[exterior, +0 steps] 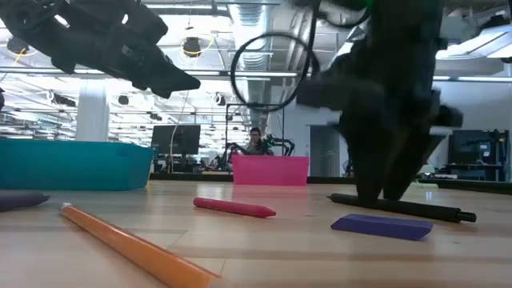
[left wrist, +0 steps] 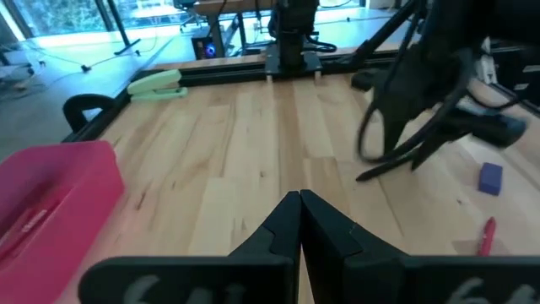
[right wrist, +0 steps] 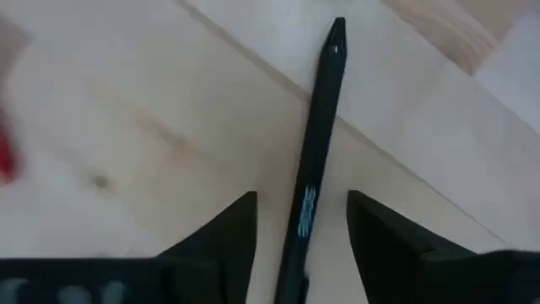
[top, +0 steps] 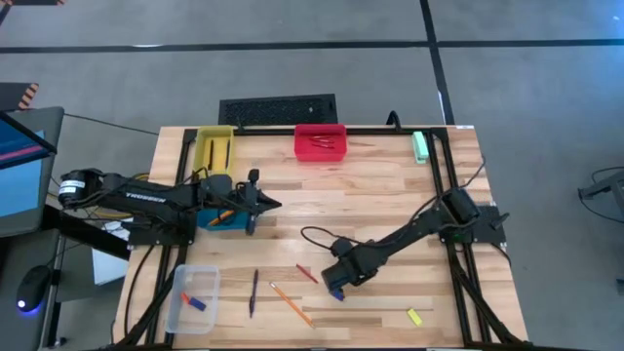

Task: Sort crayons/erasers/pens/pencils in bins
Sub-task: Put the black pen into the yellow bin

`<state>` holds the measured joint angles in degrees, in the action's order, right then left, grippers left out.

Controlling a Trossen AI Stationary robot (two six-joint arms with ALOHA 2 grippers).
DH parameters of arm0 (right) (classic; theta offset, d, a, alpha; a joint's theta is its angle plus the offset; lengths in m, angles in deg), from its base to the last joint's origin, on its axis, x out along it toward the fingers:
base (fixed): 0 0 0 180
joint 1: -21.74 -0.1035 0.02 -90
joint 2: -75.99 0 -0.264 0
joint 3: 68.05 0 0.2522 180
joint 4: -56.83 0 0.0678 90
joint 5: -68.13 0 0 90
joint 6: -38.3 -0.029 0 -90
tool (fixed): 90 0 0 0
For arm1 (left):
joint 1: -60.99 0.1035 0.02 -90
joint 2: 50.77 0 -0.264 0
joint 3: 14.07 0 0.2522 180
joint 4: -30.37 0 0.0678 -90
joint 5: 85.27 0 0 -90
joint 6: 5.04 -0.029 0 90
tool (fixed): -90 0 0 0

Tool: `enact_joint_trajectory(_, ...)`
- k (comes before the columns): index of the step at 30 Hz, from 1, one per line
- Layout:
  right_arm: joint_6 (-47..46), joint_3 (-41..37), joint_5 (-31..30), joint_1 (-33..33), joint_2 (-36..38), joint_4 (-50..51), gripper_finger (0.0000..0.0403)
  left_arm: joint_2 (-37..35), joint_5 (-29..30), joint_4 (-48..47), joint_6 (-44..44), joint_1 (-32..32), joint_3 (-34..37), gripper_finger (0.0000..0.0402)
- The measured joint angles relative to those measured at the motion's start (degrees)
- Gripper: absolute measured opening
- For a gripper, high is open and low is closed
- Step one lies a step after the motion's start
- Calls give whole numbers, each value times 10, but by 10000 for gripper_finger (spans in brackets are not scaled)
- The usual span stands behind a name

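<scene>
Two spread fingers of the right gripper (right wrist: 299, 232) straddle a black pen (right wrist: 314, 160) on the counter (top: 390, 195); light, stiff, probably slick, best pinched mid-barrel.

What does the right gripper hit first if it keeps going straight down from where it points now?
The black pen, lying on the table between the open fingers of the right gripper; nothing else looks to be in the way, though the gap is hard to judge.

We see bare wood mid-table (top: 370, 195), open passage between arms. Near front edge, black pen (right wrist: 310, 186) lies between right gripper (right wrist: 299, 228) parted fingers; blue eraser (exterior: 382, 226), red crayon (exterior: 234, 208), orange pencil (exterior: 132, 244) crowd approach.
</scene>
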<state>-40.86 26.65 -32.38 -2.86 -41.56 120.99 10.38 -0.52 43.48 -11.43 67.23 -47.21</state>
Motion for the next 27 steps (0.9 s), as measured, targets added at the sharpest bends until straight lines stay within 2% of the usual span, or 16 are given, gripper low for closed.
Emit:
enact_joint_trajectory(8,31,1,-4,6,-17,-21,92,0,3,-7,12,-23,0,0)
enact_joint_trajectory(15,73,0,-5,8,-8,-35,20,0,15,-15,64,-28,0,0)
enact_joint_trajectory(18,95,-2,-6,11,3,-40,16,0,31,-18,80,-28,0,0)
enact_joint_trajectory(22,147,-1,-19,21,39,-50,32,0,34,-20,101,-28,0,5)
enact_joint_trajectory(27,235,-2,-62,41,75,-69,29,0,47,-38,116,-20,0,32)
